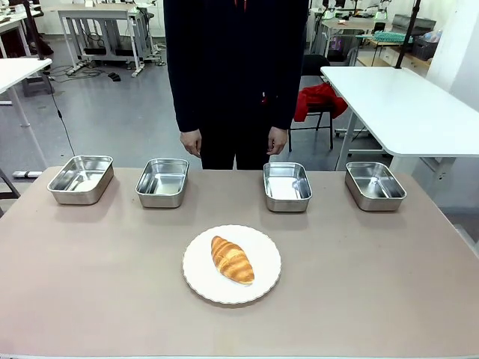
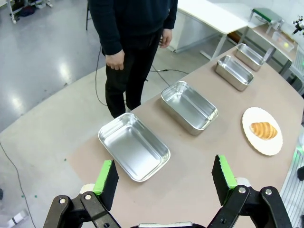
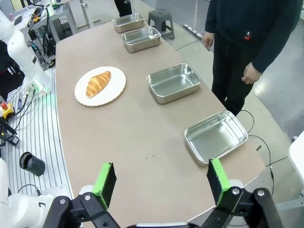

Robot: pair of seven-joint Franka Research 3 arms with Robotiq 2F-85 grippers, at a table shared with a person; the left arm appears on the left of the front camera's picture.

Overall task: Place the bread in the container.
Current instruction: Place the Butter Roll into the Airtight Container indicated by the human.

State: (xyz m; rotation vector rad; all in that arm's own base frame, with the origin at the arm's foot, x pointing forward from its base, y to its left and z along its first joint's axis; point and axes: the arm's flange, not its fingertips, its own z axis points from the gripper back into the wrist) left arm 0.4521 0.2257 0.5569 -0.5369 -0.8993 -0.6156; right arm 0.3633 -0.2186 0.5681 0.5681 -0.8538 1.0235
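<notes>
**A:** Where did the bread sit?

**B:** The bread (image 1: 232,259) lay on a white plate (image 1: 263,250) at the near middle of the worktop (image 1: 374,284). It was well apart from the four pans (image 1: 162,182) lined up along the far edge. All four were empty, and I couldn't tell which one was meant.

**A:** And the tools?

**B:** The left tool (image 2: 164,173) and right tool (image 3: 161,175) both gaped fully, gripping nothing, high over the worktop's two ends.

**A:** How would the bread handle?

**B:** Light and soft, I judged, with a flaky crust that a hard squeeze would crush. Best to take it gently across the thick middle, with a green pad on each long side.

**A:** What did each view add?

**B:** The front view showed the row square-on and the person's hands (image 1: 191,140) hanging by the far edge. The wrist views showed how far apart the pads (image 2: 103,175) stood, and looked down into the end pans.
</notes>
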